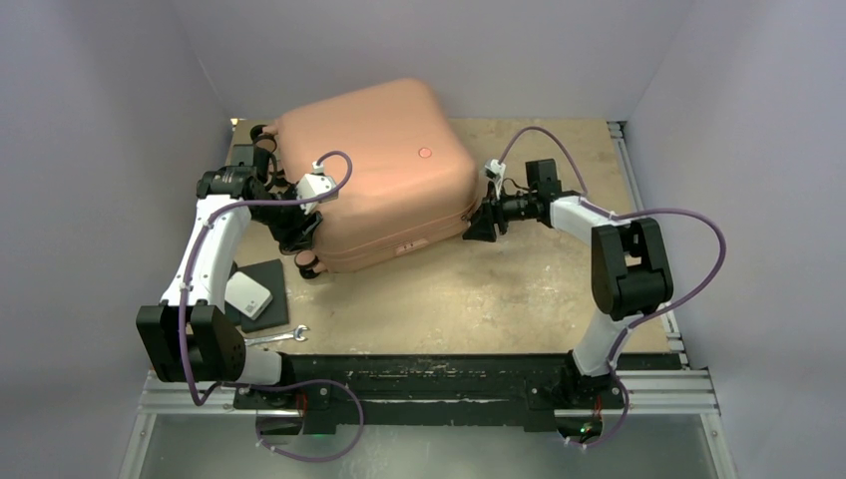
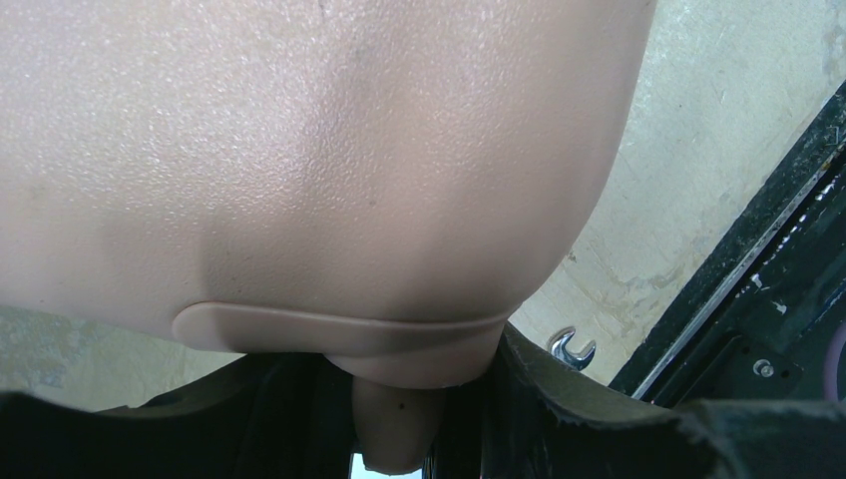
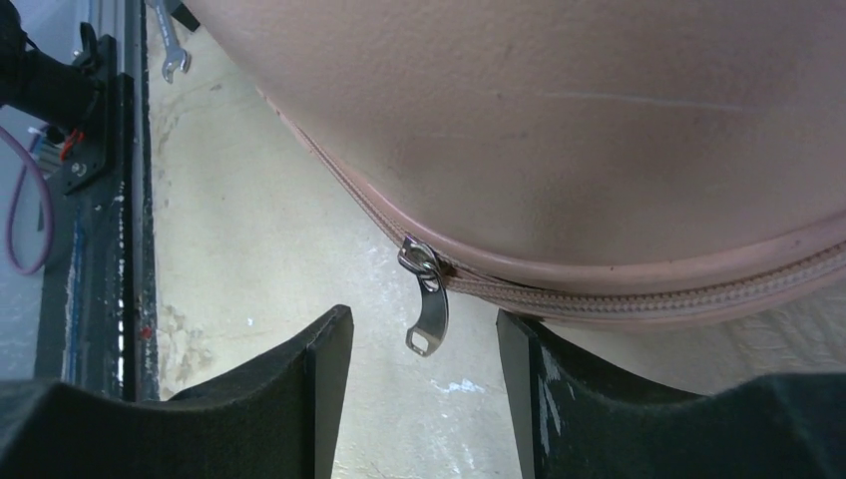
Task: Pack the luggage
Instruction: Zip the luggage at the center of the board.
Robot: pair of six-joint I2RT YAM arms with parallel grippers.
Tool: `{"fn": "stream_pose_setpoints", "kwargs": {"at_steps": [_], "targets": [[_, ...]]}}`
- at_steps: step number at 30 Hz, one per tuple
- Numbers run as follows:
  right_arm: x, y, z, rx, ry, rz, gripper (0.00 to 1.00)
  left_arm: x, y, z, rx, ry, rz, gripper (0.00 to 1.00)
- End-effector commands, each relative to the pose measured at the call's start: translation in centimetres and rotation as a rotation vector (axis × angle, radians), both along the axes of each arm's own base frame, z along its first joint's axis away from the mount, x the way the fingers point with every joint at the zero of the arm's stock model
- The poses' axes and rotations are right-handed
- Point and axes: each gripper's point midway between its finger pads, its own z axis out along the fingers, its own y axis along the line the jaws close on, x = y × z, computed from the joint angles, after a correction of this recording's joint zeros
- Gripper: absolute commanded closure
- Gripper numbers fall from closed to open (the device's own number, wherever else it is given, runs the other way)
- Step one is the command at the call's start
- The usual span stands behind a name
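The salmon-pink luggage (image 1: pixel 374 170) is lying flat and only partly zipped on the far left-centre part of the wooden table (image 1: pixel 479 299), with one near wheel (image 1: pixel 307 264) sticking out at its near-left corner. The left gripper (image 1: pixel 296 230) is pressing in against that left end of the case, just above the wheel. In the left wrist view its dark fingers (image 2: pixel 559 399) are standing part-way apart with a small pink lug (image 2: pixel 399 424) of the shell sitting between them, under a moulded ridge (image 2: pixel 339 329); whether they are actually clamping it I cannot tell. The right gripper (image 1: pixel 477 225) is reaching to the case's near-right corner, and its fingers (image 3: pixel 299 389) are standing clearly apart, holding nothing. The metal zipper pull (image 3: pixel 429 311) is hanging in the gap between them without touching either, fixed to the zipper track (image 3: pixel 648 294) that is running along the seam. A wrench (image 1: pixel 276 337) is lying on the table near the left arm's base, beside a flat black pad (image 1: pixel 271 277) carrying a white box (image 1: pixel 246 295).
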Motion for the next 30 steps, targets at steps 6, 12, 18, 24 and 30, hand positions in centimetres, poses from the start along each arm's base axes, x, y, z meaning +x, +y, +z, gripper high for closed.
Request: {"fn": "stream_pose_setpoints", "kwargs": {"at_steps": [6,12,18,24,30], "targets": [[1.0,2.6,2.5,0.086,-0.015,0.064,0.50,-0.7,-0.8,1.5,-0.041,-0.016,-0.012,1.00],[0.0,2.7,4.0,0.115,-0.019,0.090,0.54,-0.9,-0.7,1.1,-0.036,-0.016,-0.010,1.00],[-0.5,2.8,4.5,0.138,0.005,0.095,0.69,-0.9,-0.8,1.2,-0.040,-0.016,-0.012,1.00],[-0.5,2.8,4.8,0.142,0.012,0.082,0.97,-1.1,-0.7,1.1,-0.036,-0.013,-0.011,1.00],[2.0,1.5,3.8,0.045,-0.009,-0.137,1.00,-1.1,-0.6,1.3,-0.028,-0.020,-0.008,1.00]]}}
